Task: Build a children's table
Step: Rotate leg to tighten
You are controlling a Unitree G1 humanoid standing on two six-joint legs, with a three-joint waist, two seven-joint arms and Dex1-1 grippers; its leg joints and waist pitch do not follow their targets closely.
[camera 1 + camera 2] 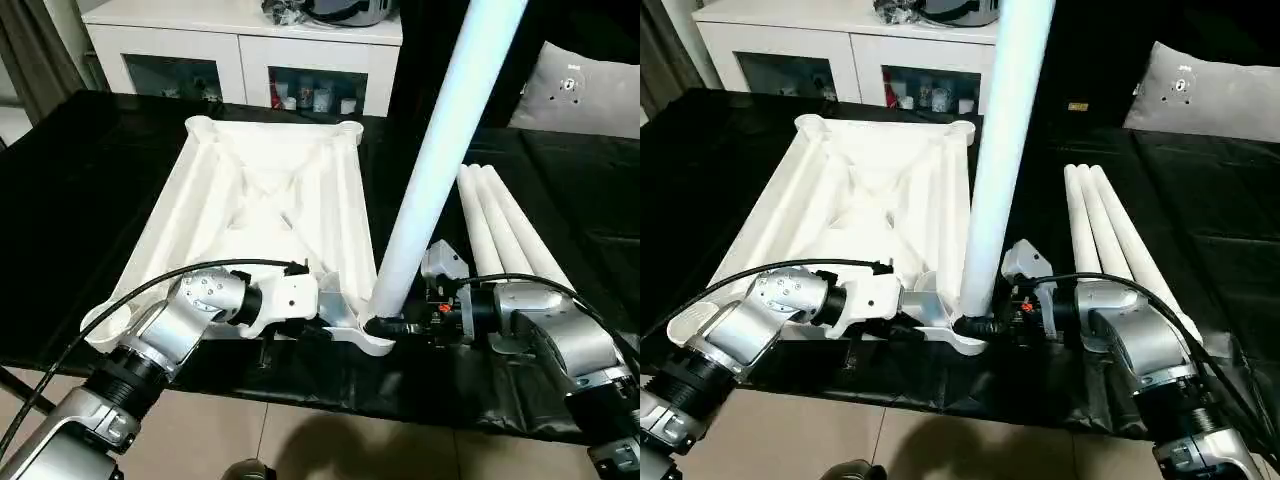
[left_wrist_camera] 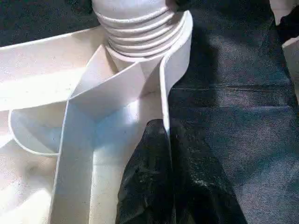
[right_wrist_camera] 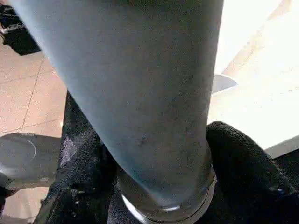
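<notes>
Black cloth covers the worktop (image 1: 90, 170), and behind it stands a white cabinet (image 1: 240, 50) with glass doors. From my head cameras, the white plastic rectangular top (image 1: 260, 200) of the children's table lies ribbed underside up on the worktop, its round corner sockets showing. One long white tapered tube leg (image 1: 440, 150) stands nearly upright, leaning slightly, with its foot in the near right corner socket (image 1: 375, 325). Three more white tube legs (image 1: 505, 225) lie side by side on the cloth just right of the top. My left gripper (image 1: 325, 318) reaches to the top's near edge beside that socket; my right gripper (image 1: 385, 325) meets the standing leg at its base.

At my left wrist, my left gripper's black fingers (image 2: 149, 186) are closed narrowly on the thin white rim wall of the top, with the leg's threaded end (image 2: 140, 28) seated in the socket beyond.

At my right wrist, my black fingers (image 3: 243, 168) press against both sides of the leg (image 3: 140, 84) near its lower end, clamping it.
</notes>
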